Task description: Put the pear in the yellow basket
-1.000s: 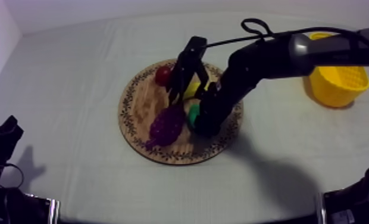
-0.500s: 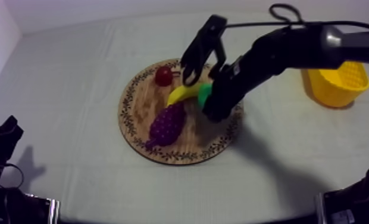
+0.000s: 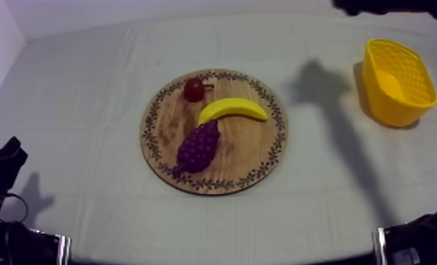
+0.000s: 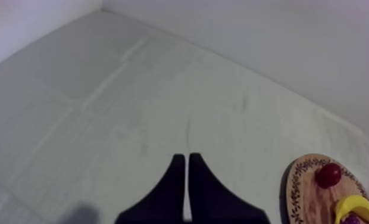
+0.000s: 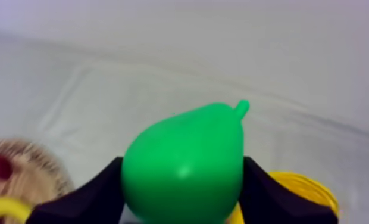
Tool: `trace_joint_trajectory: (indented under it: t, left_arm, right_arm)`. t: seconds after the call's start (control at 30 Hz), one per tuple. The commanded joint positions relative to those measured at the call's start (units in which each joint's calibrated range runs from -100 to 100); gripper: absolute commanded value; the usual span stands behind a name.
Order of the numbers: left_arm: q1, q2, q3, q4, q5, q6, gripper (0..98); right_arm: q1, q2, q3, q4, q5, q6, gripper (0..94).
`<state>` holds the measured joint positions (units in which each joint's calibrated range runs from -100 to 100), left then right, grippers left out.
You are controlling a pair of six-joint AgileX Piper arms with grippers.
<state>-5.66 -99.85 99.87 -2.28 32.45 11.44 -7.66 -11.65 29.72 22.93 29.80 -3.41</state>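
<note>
1. left gripper [image 4: 184, 179]: black, pressed together into a narrow wedge with nothing between, low over bare grey-white cloth [image 4: 133, 89], at the near left of the table.
2. round wooden board [image 3: 249, 151], patterned rim, mid-table. On it, nearest first:
   - bunch of grapes [image 3: 198, 146], purple
   - banana [image 3: 233, 109], lying against the grapes' far end
   - small red fruit [image 3: 194, 89] by the far rim, near the banana's left tip but apart from it
3. pear [image 5: 187, 158], green, stem uppermost and tilted. It is off the board, pinched in the right gripper [image 5: 184, 179], whose fingers [image 5: 97, 190] press one against each flank, and it is held in the air above the cloth.
4. yellow basket [image 3: 397, 106], far right of the table, well apart from the board. From the right wrist its rim shows close behind the pear. Whether the pear hangs directly over it cannot be told.
5. right arm [image 3: 383, 5]: dark shape at the far edge, beyond the basket. Its shadow [image 3: 313, 77] lies on the cloth between board and basket.
</note>
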Motion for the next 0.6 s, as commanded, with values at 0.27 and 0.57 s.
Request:
trace_joint_trajectory:
  t: [0.27, 0.57]
  left_arm:
    - [-0.02, 0.02, 0.02, 0.0, 0.05, 0.01, 0.1]
    - [-0.02, 0.02, 0.02, 0.0, 0.05, 0.01, 0.1]
  right_arm:
    - [14.34, 3.41, 4.2, 5.04, 0.06, -10.79, 38.6]
    - [15.19, 9.47, 8.09, -1.58, -0.03, -5.68, 39.3]
